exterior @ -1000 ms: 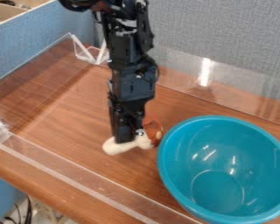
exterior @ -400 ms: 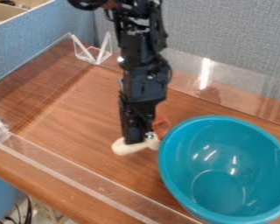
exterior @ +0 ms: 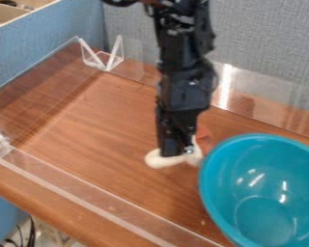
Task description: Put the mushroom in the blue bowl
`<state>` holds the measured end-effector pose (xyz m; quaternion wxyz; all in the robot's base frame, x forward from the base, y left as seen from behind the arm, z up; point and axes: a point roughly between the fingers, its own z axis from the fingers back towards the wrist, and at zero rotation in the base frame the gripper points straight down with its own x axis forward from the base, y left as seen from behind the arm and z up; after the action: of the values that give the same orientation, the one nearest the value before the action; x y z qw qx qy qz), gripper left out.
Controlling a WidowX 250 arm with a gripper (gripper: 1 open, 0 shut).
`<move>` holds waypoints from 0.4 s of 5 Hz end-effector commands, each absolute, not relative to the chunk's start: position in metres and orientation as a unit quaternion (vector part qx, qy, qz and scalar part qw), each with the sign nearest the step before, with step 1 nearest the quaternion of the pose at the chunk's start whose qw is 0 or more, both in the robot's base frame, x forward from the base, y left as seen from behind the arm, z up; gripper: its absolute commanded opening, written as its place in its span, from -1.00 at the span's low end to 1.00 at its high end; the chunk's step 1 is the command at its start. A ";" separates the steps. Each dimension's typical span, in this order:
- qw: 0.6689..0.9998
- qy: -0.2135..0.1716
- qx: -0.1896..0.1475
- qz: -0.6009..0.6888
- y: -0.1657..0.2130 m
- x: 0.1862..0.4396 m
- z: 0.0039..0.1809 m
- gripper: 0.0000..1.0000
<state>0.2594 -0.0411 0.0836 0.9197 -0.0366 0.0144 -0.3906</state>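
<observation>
My gripper (exterior: 177, 150) points straight down over the wooden table and is shut on the mushroom (exterior: 161, 160). The mushroom's cream stem sticks out to the left below the black fingers. A bit of its orange-brown cap shows on the right, close to the bowl's rim. It sits low, right at the table surface, and I cannot tell whether it touches the wood. The blue bowl (exterior: 254, 183) stands at the front right, upright and empty. Its left rim lies just beside the gripper.
A low clear acrylic wall (exterior: 67, 189) runs along the table's front edge, with more clear panels (exterior: 103, 53) at the back left and behind the arm. A cardboard box (exterior: 18, 19) and a blue partition stand at the far left. Bare wood lies left of the arm.
The arm has carried the mushroom to the right, toward the bowl, with the gripper staying shut. The bowl now sits slightly further right in the picture.
</observation>
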 end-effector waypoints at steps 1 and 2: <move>0.910 -0.012 -0.024 -0.413 -0.058 0.274 0.092 -1.00; 0.902 -0.010 -0.021 -0.432 -0.075 0.279 0.087 -1.00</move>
<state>0.2721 -0.0675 0.0740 0.9064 -0.0267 0.0166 -0.4213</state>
